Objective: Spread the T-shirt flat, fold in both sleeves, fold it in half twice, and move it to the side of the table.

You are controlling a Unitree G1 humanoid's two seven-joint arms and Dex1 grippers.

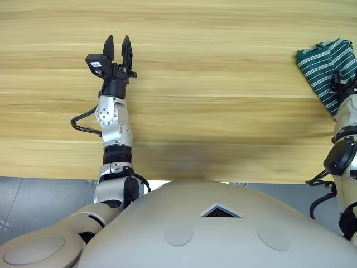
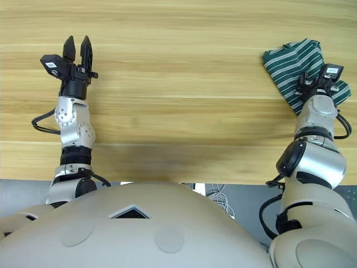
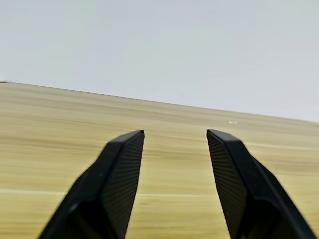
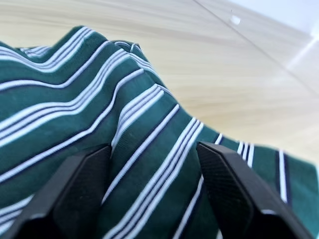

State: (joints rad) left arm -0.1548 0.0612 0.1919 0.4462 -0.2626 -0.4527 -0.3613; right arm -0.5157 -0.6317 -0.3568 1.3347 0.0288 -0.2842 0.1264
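You are seeing the left arm stretching straight forward over the left half of the table. The left gripper is pointing toward the far edge, its fingers standing a little apart and holding nothing. The right arm is lying along the right edge, and the right gripper is hanging just over the T-shirt. Its fingers are standing wide apart, with the striped cloth lying beneath them, not clamped. The T-shirt is lying bundled near the right edge. From the head, the wrist is covering the right fingers and part of the shirt. Whether the fingertips are touching the cloth, you cannot tell.
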